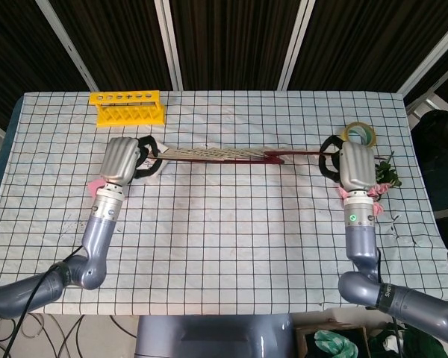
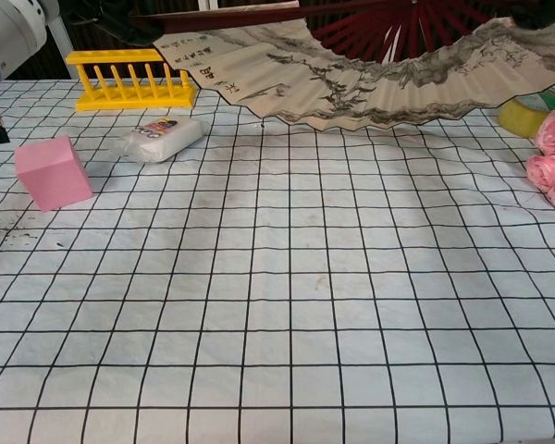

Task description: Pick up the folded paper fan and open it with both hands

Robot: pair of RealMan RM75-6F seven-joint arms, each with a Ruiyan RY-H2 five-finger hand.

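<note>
The paper fan (image 2: 351, 79) hangs spread wide above the far half of the table, beige paper with ink painting and dark red ribs. In the head view I see the fan (image 1: 224, 154) edge-on, as a thin dark red line between my hands. My left hand (image 1: 125, 159) grips its left outer rib. My right hand (image 1: 352, 165) grips the right outer rib. In the chest view only parts of the hands and left arm show at the top corners.
A yellow rack (image 1: 128, 107) stands at the far left. A pink cube (image 2: 52, 172) and a white packet (image 2: 159, 138) lie on the left. A roll of yellow tape (image 2: 529, 111) and pink roses (image 2: 551, 157) sit on the right.
</note>
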